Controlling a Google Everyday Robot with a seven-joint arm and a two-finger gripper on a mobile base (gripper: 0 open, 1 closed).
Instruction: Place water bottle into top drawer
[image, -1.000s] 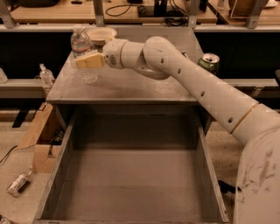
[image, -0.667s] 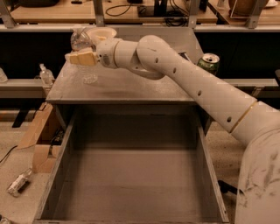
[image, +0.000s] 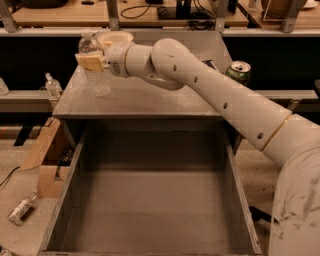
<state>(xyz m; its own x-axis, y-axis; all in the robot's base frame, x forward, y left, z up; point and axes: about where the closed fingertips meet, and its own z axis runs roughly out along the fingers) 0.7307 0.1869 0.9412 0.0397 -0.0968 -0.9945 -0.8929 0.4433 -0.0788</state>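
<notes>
The water bottle (image: 96, 80) is clear ribbed plastic with a white cap. It stands upright near the back left of the grey cabinet top (image: 150, 97). My gripper (image: 89, 62) reaches in from the right and sits at the bottle's middle, overlapping it at label height. The top drawer (image: 70, 200) is pulled wide open below the cabinet top. It is a deep grey box with nothing in it.
A green drink can (image: 239, 71) stands at the cabinet's right rear. A pale bowl (image: 115, 37) sits behind the bottle. A small pump bottle (image: 52, 86) stands on the shelf at left. A cardboard box (image: 42, 160) and a fallen bottle (image: 21, 209) lie on the floor at left.
My gripper has moved left across the cabinet top and now sits at the bottle's middle. The bottle looks more upright than before.
</notes>
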